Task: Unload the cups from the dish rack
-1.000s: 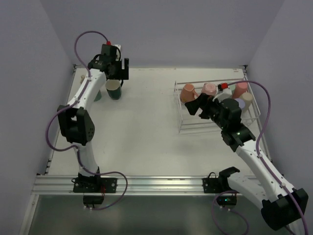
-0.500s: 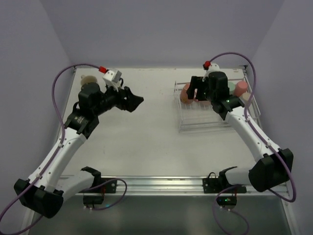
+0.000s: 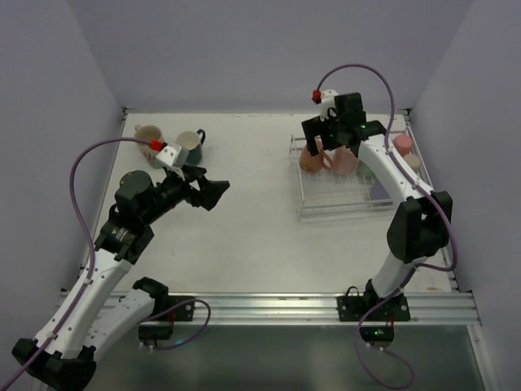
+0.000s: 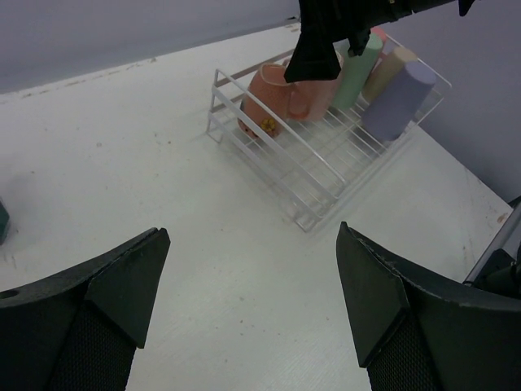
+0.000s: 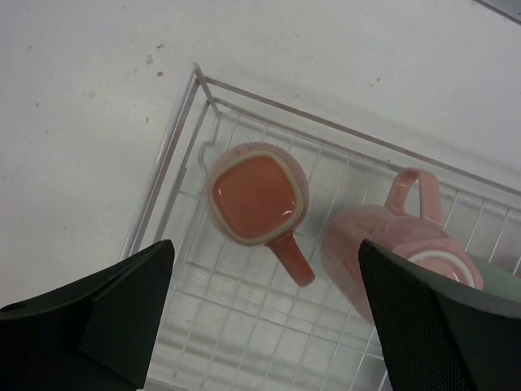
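The dish rack (image 3: 335, 213) stands at the right back of the table. It holds a salmon mug (image 3: 310, 160), a pink mug (image 3: 346, 164), a mint green tumbler (image 3: 368, 172), a lavender tumbler (image 3: 380, 192), a cream tumbler (image 3: 413, 162) and a coral tumbler (image 3: 401, 145). My right gripper (image 3: 330, 147) is open and empty above the rack's left end. In the right wrist view it (image 5: 266, 248) hangs over the base-up salmon mug (image 5: 255, 193), with the pink mug (image 5: 399, 248) beside it. My left gripper (image 3: 216, 192) is open and empty over the table's middle.
A cream mug (image 3: 146, 133) and a dark green mug (image 3: 192, 146) stand on the table at the back left. The left wrist view shows the rack (image 4: 326, 179) with my right gripper (image 4: 324, 41) above it. Purple walls close in the back and sides.
My left gripper has left the dark green mug at the back left and swung to the table's middle. My right gripper has moved from the rack's front to above the salmon mug.
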